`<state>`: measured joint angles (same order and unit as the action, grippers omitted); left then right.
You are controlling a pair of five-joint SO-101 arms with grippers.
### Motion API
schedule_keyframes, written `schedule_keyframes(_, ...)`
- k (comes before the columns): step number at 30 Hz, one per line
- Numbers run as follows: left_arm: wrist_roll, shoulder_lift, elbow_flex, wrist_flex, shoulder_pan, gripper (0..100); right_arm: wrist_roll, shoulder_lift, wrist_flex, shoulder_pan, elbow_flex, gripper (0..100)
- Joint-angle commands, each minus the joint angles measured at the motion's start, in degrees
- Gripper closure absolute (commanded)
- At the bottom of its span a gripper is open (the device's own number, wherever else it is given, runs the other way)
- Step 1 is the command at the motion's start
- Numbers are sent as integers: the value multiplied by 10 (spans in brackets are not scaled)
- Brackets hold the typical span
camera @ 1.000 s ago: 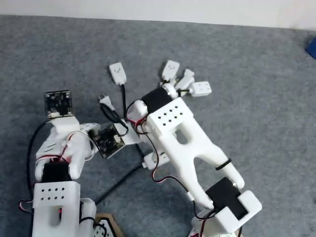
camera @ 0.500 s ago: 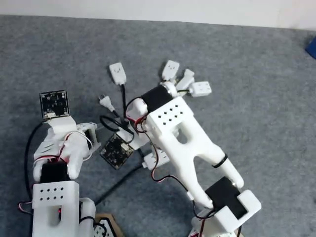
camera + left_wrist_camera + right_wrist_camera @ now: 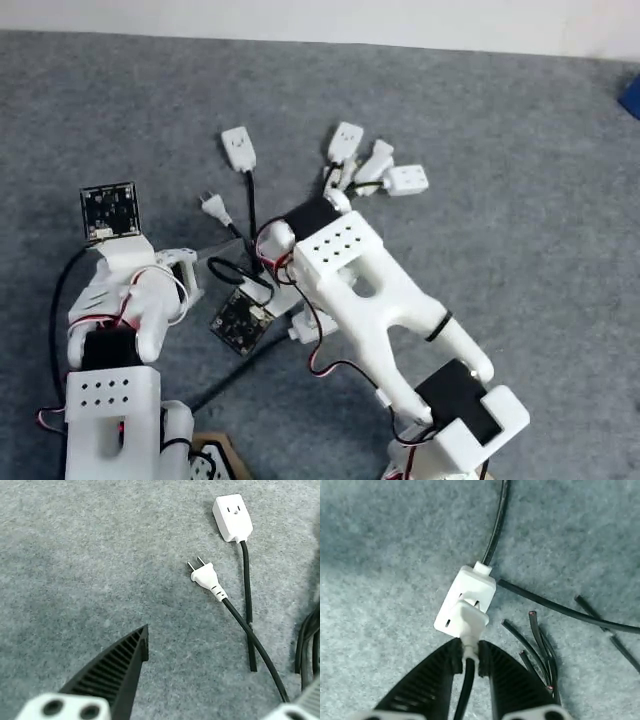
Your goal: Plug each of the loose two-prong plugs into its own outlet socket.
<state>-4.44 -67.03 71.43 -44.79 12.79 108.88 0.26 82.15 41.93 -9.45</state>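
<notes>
At the white outlet socket (image 3: 468, 586), the right gripper (image 3: 469, 652) clamps the two-prong plug (image 3: 470, 618) by its neck; pushing off-axis may bend prongs or shove the socket away.

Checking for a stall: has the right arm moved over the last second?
Yes: the right arm has moved down toward the unmoved socket.

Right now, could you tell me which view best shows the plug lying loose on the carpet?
The left wrist view: the plug lies unobstructed, both prongs plain. The high view shows it far smaller.
</notes>
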Motion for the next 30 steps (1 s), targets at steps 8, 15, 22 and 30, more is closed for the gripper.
schedule_keyframes(8, -4, 1, -16, 12, 6, 511, 14, -2, -12, 10, -5, 991)
schedule_keyframes(15, -4, 1, -16, 12, 6, 511, 14, -2, -16, 7, -55, 991)
schedule_keyframes(22, -4, 1, -16, 12, 6, 511, 11, -2, -26, -7, -80, 991)
schedule_keyframes(30, -4, 1, -17, 12, 6, 511, -38, -2, -87, 23, -139, 991)
